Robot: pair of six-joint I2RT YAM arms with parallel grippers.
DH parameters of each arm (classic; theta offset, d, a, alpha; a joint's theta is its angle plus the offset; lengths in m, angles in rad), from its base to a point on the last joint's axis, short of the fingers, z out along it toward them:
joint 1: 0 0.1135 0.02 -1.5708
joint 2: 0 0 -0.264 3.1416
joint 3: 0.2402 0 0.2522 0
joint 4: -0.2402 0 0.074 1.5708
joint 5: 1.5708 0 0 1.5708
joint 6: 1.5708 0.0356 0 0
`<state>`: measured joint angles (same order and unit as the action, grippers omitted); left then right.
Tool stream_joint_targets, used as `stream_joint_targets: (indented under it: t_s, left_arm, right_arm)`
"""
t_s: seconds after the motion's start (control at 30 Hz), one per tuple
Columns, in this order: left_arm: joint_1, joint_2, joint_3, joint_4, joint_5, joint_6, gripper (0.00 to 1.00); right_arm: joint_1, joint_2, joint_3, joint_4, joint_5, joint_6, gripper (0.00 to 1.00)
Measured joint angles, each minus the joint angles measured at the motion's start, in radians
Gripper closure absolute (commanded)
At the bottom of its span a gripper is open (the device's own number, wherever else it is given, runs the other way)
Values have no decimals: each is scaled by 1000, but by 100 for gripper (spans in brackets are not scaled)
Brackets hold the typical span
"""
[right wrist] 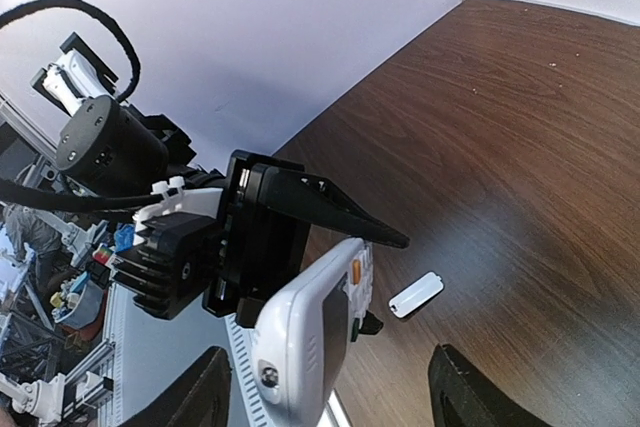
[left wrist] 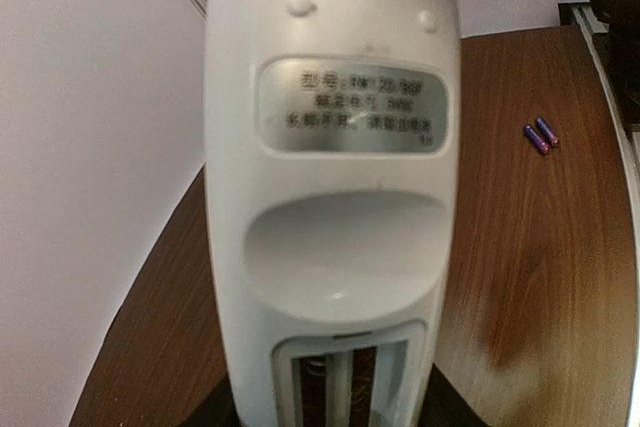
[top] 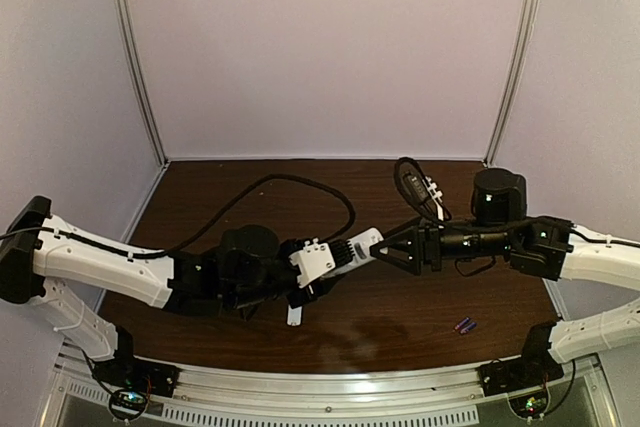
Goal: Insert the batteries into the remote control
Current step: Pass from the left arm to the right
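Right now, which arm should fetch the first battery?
Right. The right fingers are open and empty, and the batteries lie on the table on that side. The left fingers are shut on the remote control, its battery bay open.

Smooth white plastic remote control (left wrist: pixel 330 247); glossy dark wood-grain table (left wrist: pixel 540 277)

White remote control (left wrist: pixel 330 197), blue-purple batteries (left wrist: pixel 540 134), dark woodgrain table (left wrist: pixel 540 287)

On table (top: pixel 200 187): batteries (top: pixel 464 325) right of remote control (top: pixel 360 247), cover (top: pixel 295 315) left.
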<state>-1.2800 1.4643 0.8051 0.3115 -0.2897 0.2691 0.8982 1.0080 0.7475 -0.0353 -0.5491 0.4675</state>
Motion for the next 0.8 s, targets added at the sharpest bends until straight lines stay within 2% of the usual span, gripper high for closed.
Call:
stream_joint_targets:
  t_s: [0.17, 0.3, 0.43, 0.53, 0.6, 0.67, 0.8]
  left_arm:
    - [3, 8, 14, -3, 9, -23, 72]
    - [7, 42, 44, -7, 14, -31, 72]
    - [7, 74, 74, -19, 13, -35, 71]
    - [9, 90, 82, -23, 14, -39, 63]
    - [10, 93, 83, -26, 17, -50, 48]
    - [11, 94, 83, -26, 19, -58, 37]
    - [10, 92, 83, -2, 31, -63, 26]
  right_arm:
    - [3, 19, 8, -17, 29, 2, 52]
    - [5, 38, 16, -21, 42, 8, 57]
    - [5, 55, 17, -22, 56, 12, 71]
    - [6, 58, 19, -29, 64, 14, 82]
    - [8, 58, 19, -37, 84, 6, 88]
    - [8, 56, 19, -42, 93, 5, 91]
    - [-21, 53, 19, -56, 106, 24, 93]
